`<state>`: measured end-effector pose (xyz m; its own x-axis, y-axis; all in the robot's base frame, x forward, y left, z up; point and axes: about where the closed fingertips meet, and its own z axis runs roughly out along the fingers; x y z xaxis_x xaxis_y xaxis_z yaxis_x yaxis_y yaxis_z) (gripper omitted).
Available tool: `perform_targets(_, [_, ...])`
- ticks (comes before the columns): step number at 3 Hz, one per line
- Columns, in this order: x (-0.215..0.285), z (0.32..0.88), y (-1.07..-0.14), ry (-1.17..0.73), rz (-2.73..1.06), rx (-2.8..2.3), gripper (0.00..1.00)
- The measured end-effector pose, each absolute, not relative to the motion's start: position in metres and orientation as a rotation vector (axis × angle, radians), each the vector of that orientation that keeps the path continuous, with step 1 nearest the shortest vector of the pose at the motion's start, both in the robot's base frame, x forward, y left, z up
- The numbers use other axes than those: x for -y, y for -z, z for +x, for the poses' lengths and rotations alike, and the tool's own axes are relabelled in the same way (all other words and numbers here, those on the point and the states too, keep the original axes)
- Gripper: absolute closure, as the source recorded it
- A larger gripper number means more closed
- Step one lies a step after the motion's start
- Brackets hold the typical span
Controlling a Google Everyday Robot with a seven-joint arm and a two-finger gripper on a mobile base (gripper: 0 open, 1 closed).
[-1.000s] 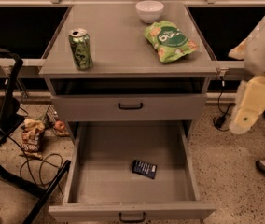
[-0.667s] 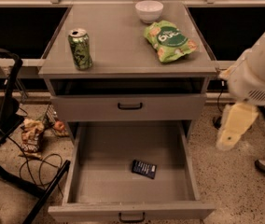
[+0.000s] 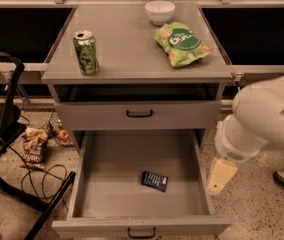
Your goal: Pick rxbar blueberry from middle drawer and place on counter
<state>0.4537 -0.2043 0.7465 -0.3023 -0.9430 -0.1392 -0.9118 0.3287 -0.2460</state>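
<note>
Here, snack bar (image 3: 154, 181) flat on the open middle drawer (image 3: 109, 179) floor, slightly right of centre.
Looks light, thin, slick-wrapped; calls for a pinch across the narrow width. Gripper (image 3: 222, 176) just outside the drawer's right wall; open or closed, cannot tell.

In middle drawer (image 3: 117, 171), rxbar blueberry (image 3: 154, 181); hand (image 3: 222, 176) right of drawer; can (image 3: 86, 52) on counter (image 3: 132, 44).

High front view onto cabinet (image 3: 187, 116); end effector (image 3: 222, 177) lower-right
</note>
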Motion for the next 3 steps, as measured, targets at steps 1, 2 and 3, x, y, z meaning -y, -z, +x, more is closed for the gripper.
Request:
perform_targets(1, [0.193,0.479,-0.693,0.185,-1.563,-2.307,0.0])
perform_targets(2, [0.19,0.481,-0.688,0.176,-1.565,-2.307,0.0])
perform_targets(3, [0.159,0.504,-0.632,0.088,-1.578,-2.293,0.0])
